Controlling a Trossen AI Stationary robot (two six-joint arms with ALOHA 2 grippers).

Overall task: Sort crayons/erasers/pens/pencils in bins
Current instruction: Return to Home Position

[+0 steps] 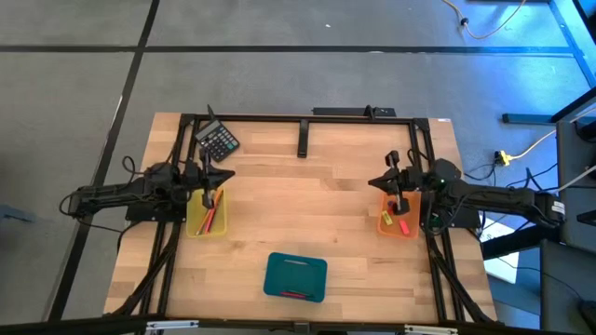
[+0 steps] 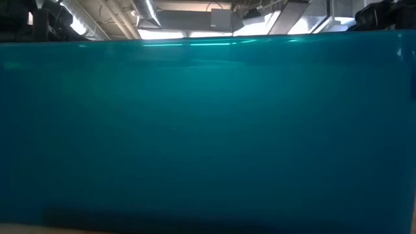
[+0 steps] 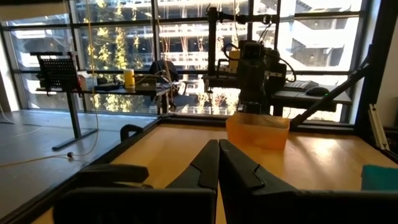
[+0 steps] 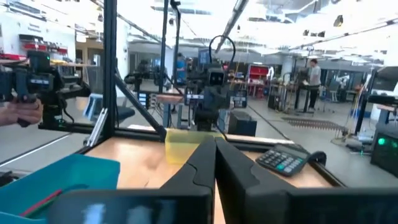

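The yellow bin (image 1: 207, 216) near the table's left edge holds orange and red long sticks (image 1: 210, 218). The orange bin (image 1: 398, 222) near the right edge holds a yellow block (image 1: 386, 218) and a pink-red block (image 1: 404, 226). The teal bin (image 1: 295, 276) sits at the near middle with a pink-red stick (image 1: 296, 294) lying inside. My left gripper (image 1: 228, 174) hovers shut above the yellow bin, pointing right. My right gripper (image 1: 372, 183) hovers shut above the orange bin, pointing left. Both show shut in their wrist views (image 3: 217, 163) (image 4: 215, 160), holding nothing.
A black calculator (image 1: 217, 141) lies at the far left of the table, beyond the yellow bin. A dark frame (image 1: 303, 119) runs along the table's far edge and sides. The teal bin's wall (image 2: 208, 130) fills the low view. Bare wood lies in the table's middle.
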